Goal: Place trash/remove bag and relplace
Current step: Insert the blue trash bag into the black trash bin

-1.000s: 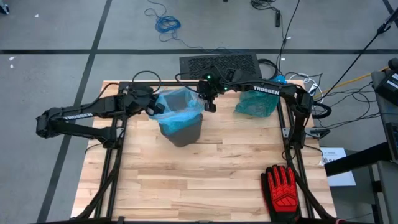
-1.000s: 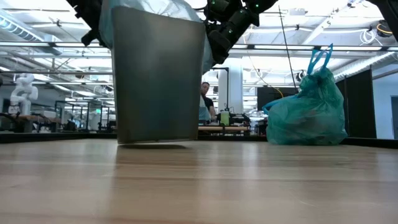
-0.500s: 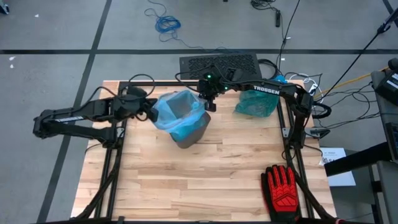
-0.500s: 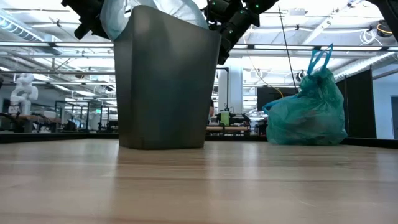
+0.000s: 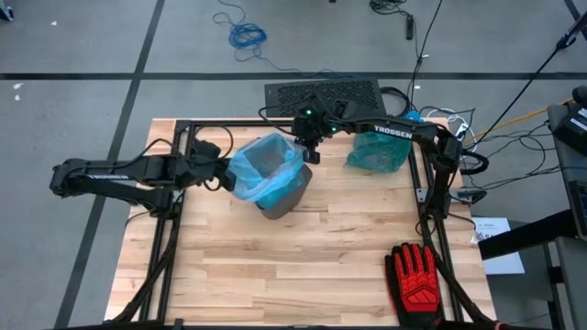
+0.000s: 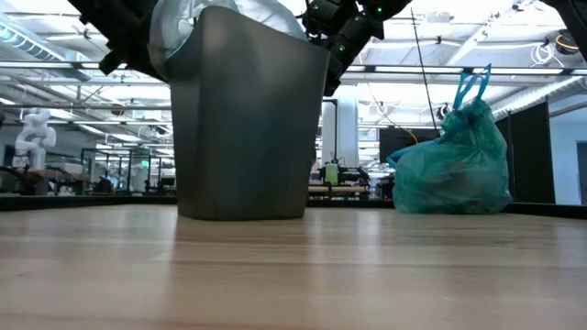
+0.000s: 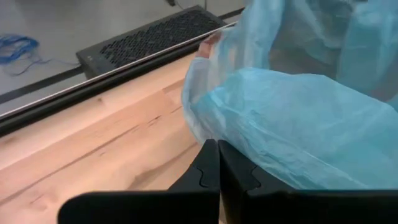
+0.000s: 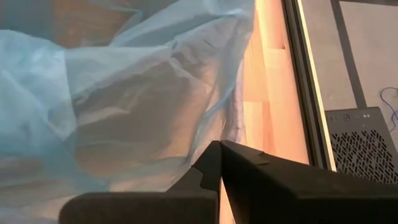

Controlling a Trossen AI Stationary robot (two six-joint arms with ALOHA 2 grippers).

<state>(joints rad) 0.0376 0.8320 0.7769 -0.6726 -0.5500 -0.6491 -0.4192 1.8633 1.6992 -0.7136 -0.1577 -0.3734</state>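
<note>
At bin [image 5: 278,188], both pincers pinch liner [image 5: 260,168].

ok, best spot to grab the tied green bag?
Take the tied green bag by its knotted loop handles at the top, coming from above. It sits upright and the knot sticks up narrow, while the body is wide and slack for the jaws.

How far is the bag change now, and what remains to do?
Not yet done, by the look of it: a tied, full teal bag sits on the table beside the grey bin.

In hand: both pincers are shut on the new light-blue liner, the left pincer at one side of the rim, the right pincer at the opposite side, stretching it over the bin.

Left: settle the liner and let go.
</note>
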